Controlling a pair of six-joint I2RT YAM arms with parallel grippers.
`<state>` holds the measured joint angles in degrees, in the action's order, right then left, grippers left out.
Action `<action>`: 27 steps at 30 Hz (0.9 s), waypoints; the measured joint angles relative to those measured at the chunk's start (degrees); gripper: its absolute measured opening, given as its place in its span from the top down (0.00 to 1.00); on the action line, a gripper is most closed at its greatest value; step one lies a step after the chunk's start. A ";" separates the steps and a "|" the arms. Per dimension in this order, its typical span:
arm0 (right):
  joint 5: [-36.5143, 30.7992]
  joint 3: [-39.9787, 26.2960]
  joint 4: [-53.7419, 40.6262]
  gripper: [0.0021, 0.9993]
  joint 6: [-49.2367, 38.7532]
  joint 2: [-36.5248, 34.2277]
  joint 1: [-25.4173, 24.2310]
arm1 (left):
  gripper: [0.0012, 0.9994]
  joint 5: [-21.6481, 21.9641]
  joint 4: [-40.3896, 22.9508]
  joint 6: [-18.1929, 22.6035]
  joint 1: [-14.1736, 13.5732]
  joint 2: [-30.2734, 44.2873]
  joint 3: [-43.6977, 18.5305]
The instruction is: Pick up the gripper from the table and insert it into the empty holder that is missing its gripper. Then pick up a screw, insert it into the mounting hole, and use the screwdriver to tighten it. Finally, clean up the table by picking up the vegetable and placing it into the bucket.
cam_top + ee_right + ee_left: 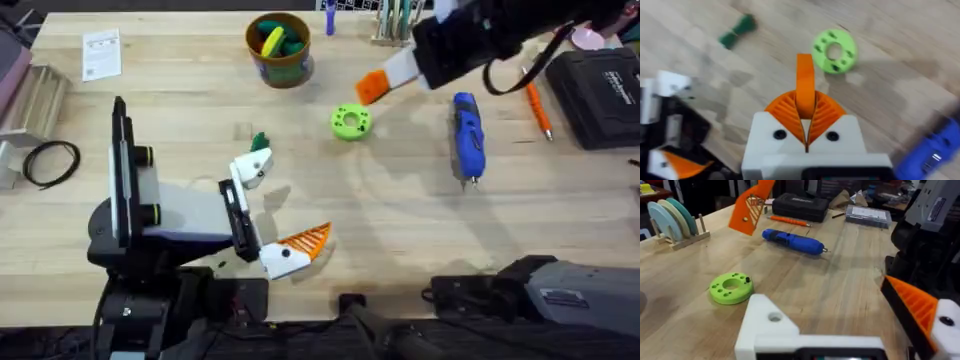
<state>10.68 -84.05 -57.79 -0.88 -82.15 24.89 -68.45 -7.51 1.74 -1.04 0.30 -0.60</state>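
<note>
Your right claw [805,131] is clenched on the tip [805,82], which is light, stiff plastic; keep hold at its narrow end. Your left claw [268,210] stands released, holder [771,325] bare.

Place: a robotics lab or workshop bench.
Surface: a light plank-grain tabletop [400,230] carrying tools and parts.
Tools: a blue electric screwdriver [467,135], a thin orange pen-like tool [539,110] and a black tool case [598,95] near the far right corner.
Hardware: a coiled black cable [50,163] by the left edge; a green disc with holes [351,122].
Background: cluttered benches and boxes behind, in the left wrist view.
</note>
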 joint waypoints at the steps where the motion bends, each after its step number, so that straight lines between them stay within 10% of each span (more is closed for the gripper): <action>1: 1.94 0.24 1.11 0.99 1.06 0.23 0.46 | 0.01 0.00 0.00 0.00 0.00 0.00 0.00; 27: 52.15 49.10 72.09 0.99 52.87 14.97 -3.72 | 0.01 -0.61 -0.04 0.00 0.00 0.00 0.00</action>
<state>62.83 -34.95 14.30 51.99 -67.18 21.18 -69.06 -7.55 1.74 -1.04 0.30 -0.60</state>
